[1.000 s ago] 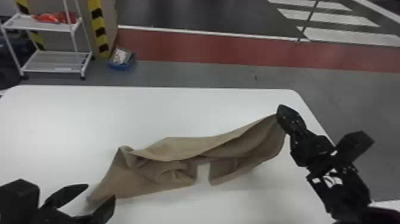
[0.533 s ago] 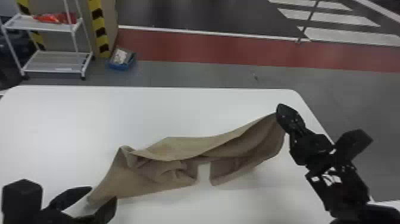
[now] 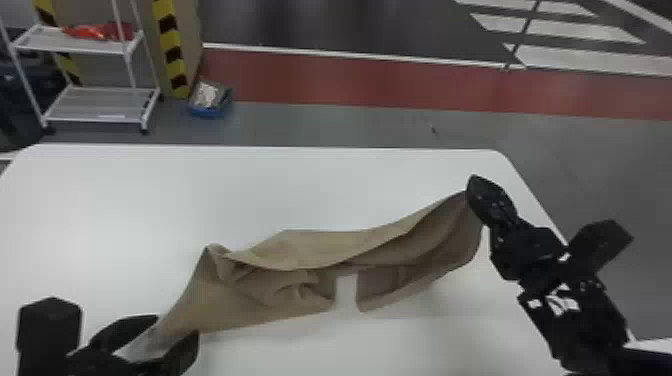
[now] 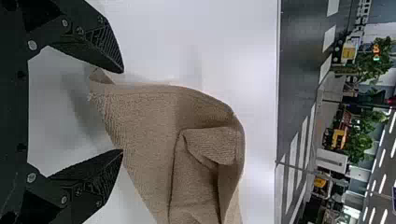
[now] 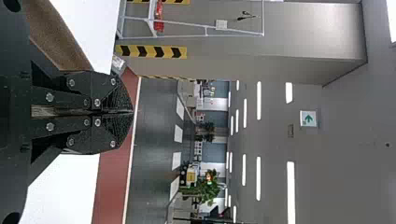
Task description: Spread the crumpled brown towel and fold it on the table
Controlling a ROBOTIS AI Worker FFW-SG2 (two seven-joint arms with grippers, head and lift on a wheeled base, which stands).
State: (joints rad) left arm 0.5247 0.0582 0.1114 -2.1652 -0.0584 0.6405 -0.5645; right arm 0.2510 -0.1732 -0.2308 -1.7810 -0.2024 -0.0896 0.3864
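Your left pincer (image 4: 123, 111) is spread, with the near-left end of the brown towel (image 3: 320, 246) between its open fingers, unpinched. Your right pincer (image 5: 133, 112) is pressed together, pinching the far-right corner, raised off the surface (image 3: 150, 200). Towel's long axis runs left pincer to right pincer, slanting away from you; its left end is the one to grip next, I'd say, and left is right on it. Towel's tan, ribbed, bunched mid-left with a rolled fold, a gap along the near edge. Spreading looks barely begun.
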